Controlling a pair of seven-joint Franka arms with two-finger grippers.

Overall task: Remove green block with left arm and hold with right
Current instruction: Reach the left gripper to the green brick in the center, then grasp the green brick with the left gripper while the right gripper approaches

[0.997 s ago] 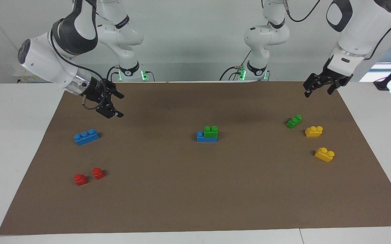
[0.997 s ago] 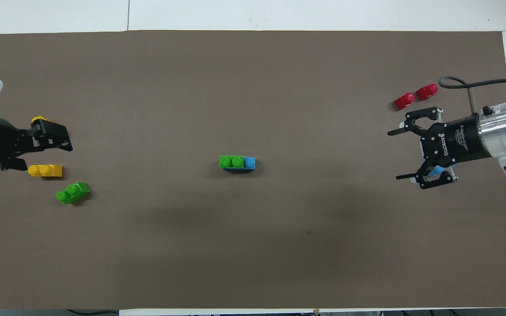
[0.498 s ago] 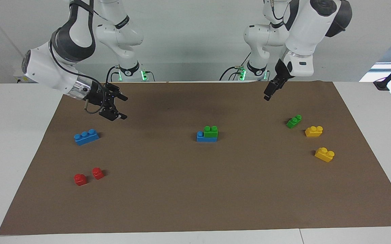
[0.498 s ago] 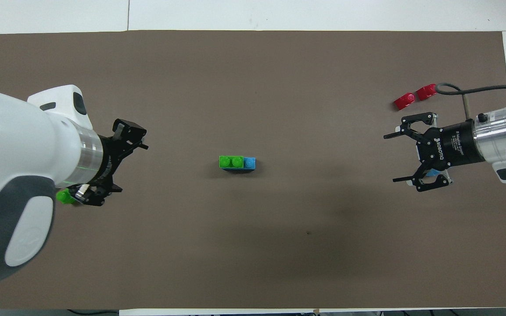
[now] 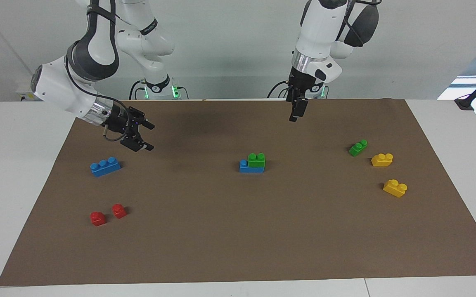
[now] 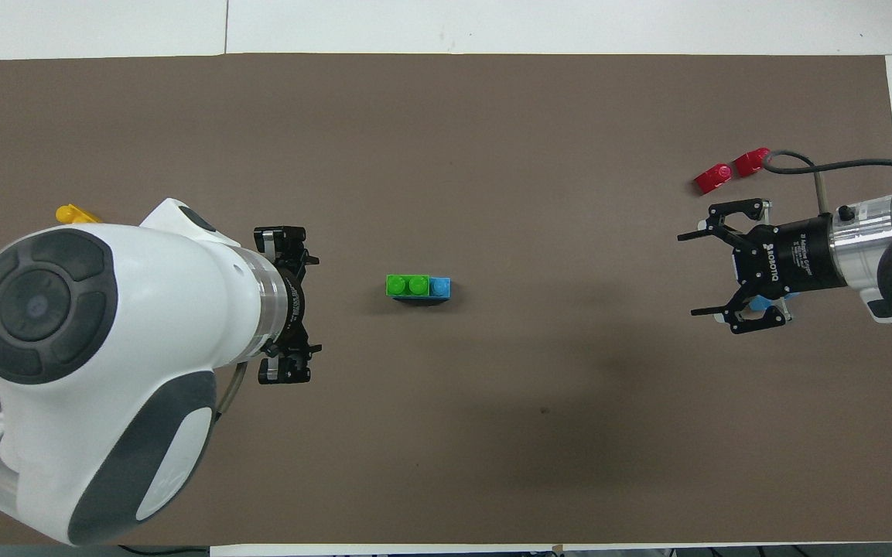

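The green block (image 5: 256, 160) (image 6: 407, 285) sits pressed on a blue brick (image 5: 245, 167) (image 6: 439, 288) at the middle of the brown mat. My left gripper (image 5: 295, 115) (image 6: 308, 305) hangs open and empty in the air over the mat, beside the stack toward the left arm's end, not touching it. My right gripper (image 5: 150, 137) (image 6: 689, 275) is open and empty, raised over the mat toward the right arm's end, above a blue three-stud brick (image 5: 105, 166) that it partly hides in the overhead view.
A slimmer green brick (image 5: 358, 147) and two yellow bricks (image 5: 382, 159) (image 5: 395, 188) lie toward the left arm's end. Two red bricks (image 5: 98, 218) (image 5: 119, 210) lie toward the right arm's end. The brown mat (image 5: 221, 231) covers the table.
The left arm has swung from its end of the table in toward the stack in the middle, with its gripper still raised. The right gripper has barely shifted.
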